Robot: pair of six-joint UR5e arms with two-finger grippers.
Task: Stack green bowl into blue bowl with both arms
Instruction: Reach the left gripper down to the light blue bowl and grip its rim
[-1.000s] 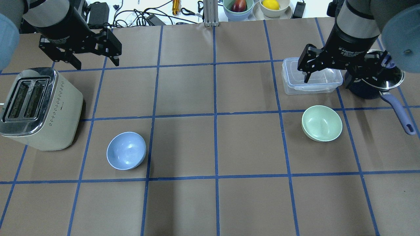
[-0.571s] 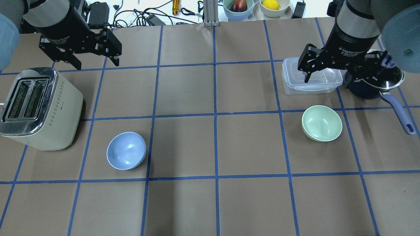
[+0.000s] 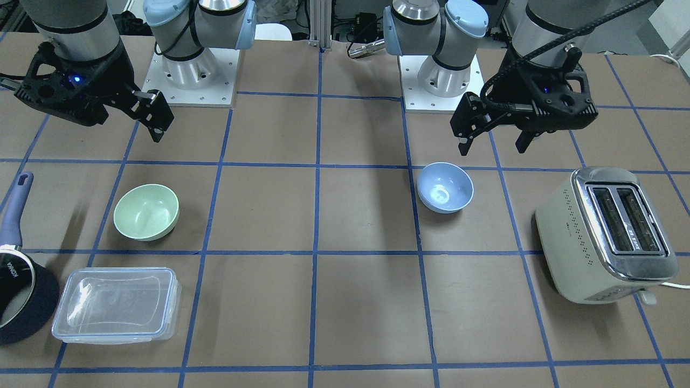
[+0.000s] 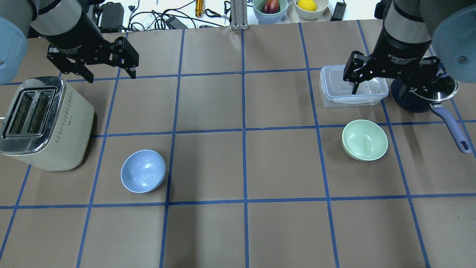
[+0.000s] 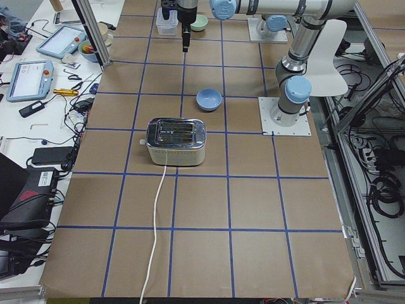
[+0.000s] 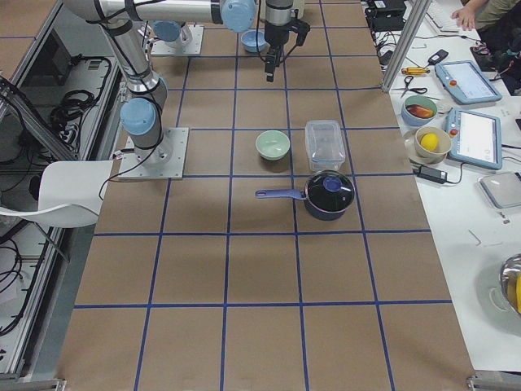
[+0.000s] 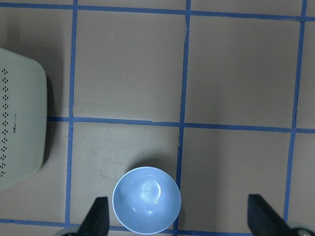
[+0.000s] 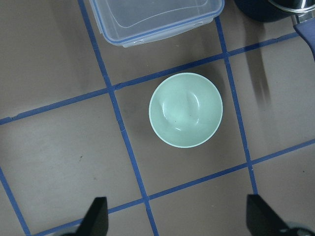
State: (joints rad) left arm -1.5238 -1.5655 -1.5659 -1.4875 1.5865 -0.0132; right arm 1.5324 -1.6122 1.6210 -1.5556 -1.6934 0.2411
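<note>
Green bowl (image 4: 364, 140) stands upright on the surface (image 4: 245, 167) at the robot's right, just beside a clear container (image 4: 334, 97) and near a saucepan (image 4: 418, 102). Blue bowl (image 4: 143, 171) stands upright well apart from it, at the left, near a toaster (image 4: 44, 123). Left pincer (image 3: 492, 145) and right pincer (image 8: 179, 219) both hang above the surface, spread wide, gripping nothing.

The pale green bowl (image 4: 364, 140) is seen upright and empty on the brown desk (image 4: 238, 167). The light blue bowl (image 4: 143, 171), just as big, is upright and empty, set well apart from it.
</note>
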